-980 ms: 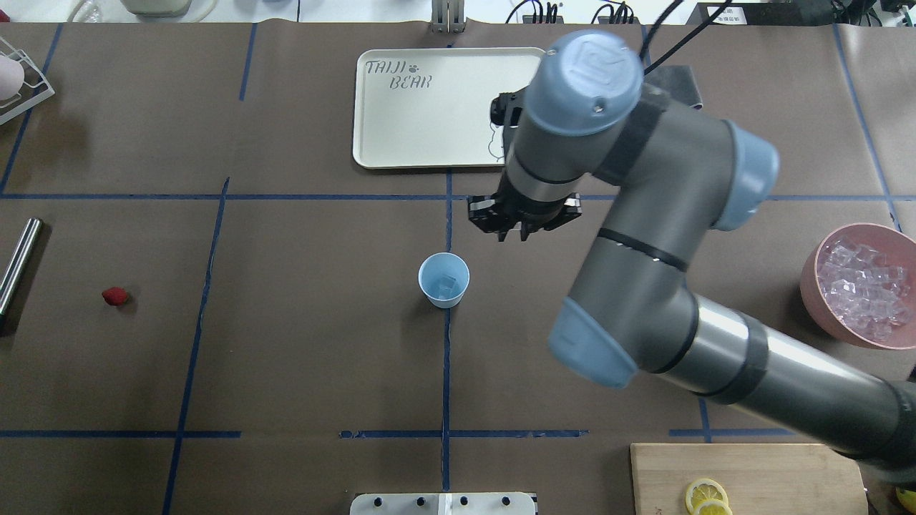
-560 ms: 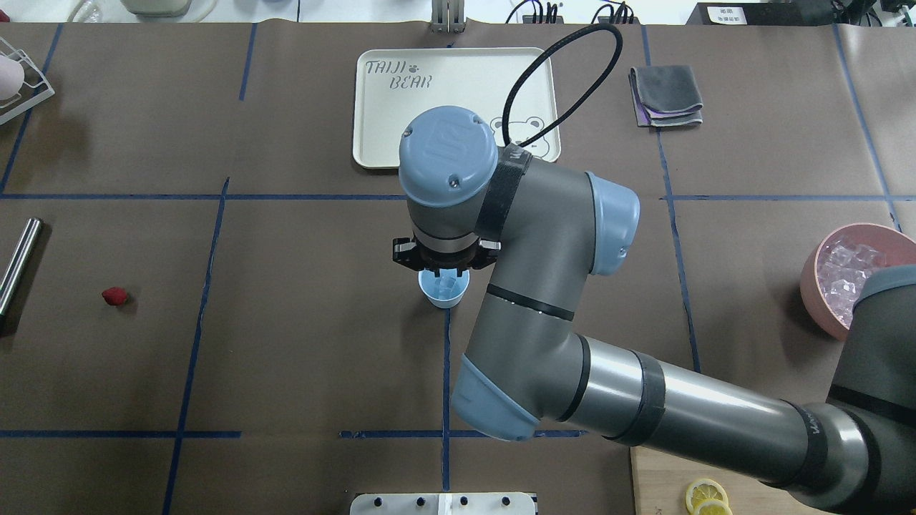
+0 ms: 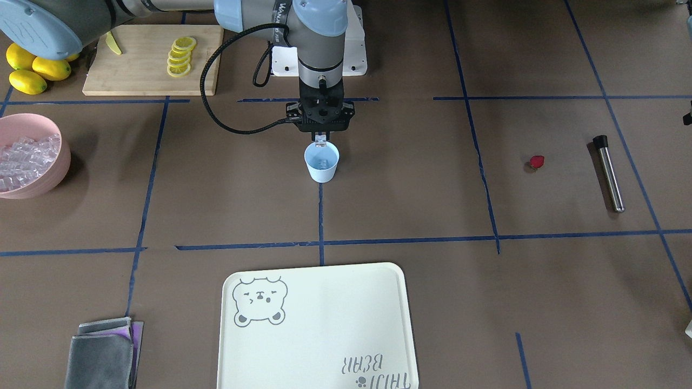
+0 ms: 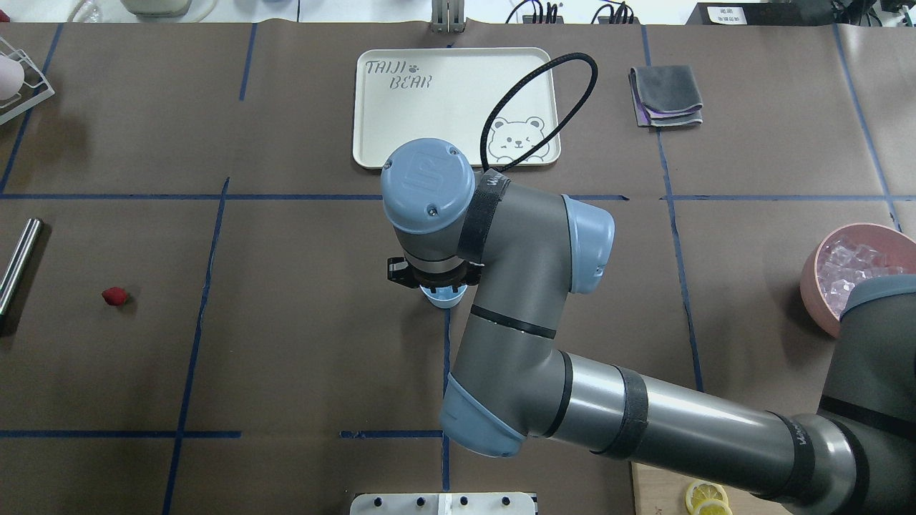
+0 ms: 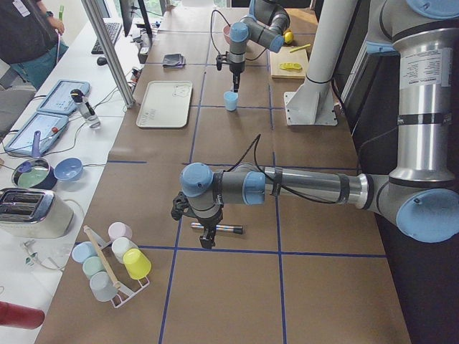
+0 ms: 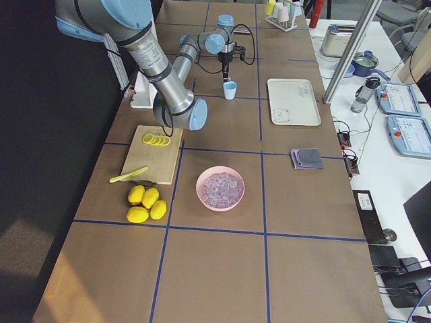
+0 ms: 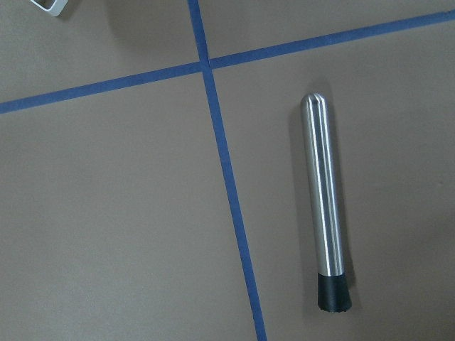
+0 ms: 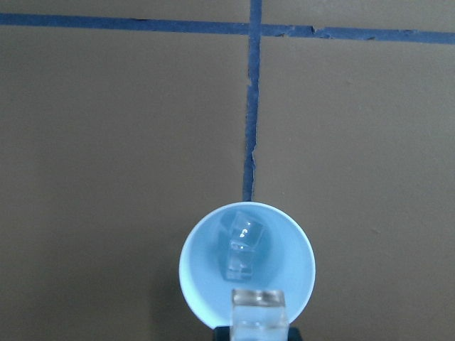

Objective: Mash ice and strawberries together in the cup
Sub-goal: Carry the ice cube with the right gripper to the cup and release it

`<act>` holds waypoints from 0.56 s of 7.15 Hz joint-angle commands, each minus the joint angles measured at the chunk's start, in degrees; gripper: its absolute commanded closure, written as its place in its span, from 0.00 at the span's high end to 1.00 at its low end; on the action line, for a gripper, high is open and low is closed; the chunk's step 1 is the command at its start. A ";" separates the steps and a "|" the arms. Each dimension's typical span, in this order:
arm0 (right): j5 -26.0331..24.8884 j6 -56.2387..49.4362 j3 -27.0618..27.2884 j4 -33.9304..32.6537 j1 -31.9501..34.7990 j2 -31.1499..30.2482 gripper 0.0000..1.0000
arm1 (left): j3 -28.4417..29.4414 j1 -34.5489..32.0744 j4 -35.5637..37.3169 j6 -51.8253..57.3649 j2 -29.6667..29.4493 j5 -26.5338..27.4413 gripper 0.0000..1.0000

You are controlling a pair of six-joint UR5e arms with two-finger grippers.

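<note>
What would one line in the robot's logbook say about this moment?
right hand: holds small clear ice cube over light blue plastic cup | cup: ice inside | small red strawberry: on table, untouched

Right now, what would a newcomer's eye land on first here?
The right gripper at table centre, pinching an ice cube just above the blue cup, which holds more ice. Next, the lone strawberry lying well off to the robot's left, near a steel rod.

The cup (image 3: 321, 172) holding ice (image 8: 245, 241) stands beneath the right gripper (image 3: 321, 139), strawberry (image 3: 537, 161) well apart.
</note>
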 commanded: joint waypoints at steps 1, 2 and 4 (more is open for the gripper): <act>0.02 -0.51 -0.02 0.00 0.03 0.08 0.99 | 0.00 0.02 -0.09 0.00 -0.08 0.00 1.00; 0.02 -0.60 0.06 0.09 0.12 0.16 0.99 | 0.00 0.02 -0.09 0.00 -0.08 0.00 1.00; 0.98 -2.08 0.68 0.00 5.01 -0.36 0.99 | -0.17 0.02 -0.09 0.44 -0.17 0.09 1.00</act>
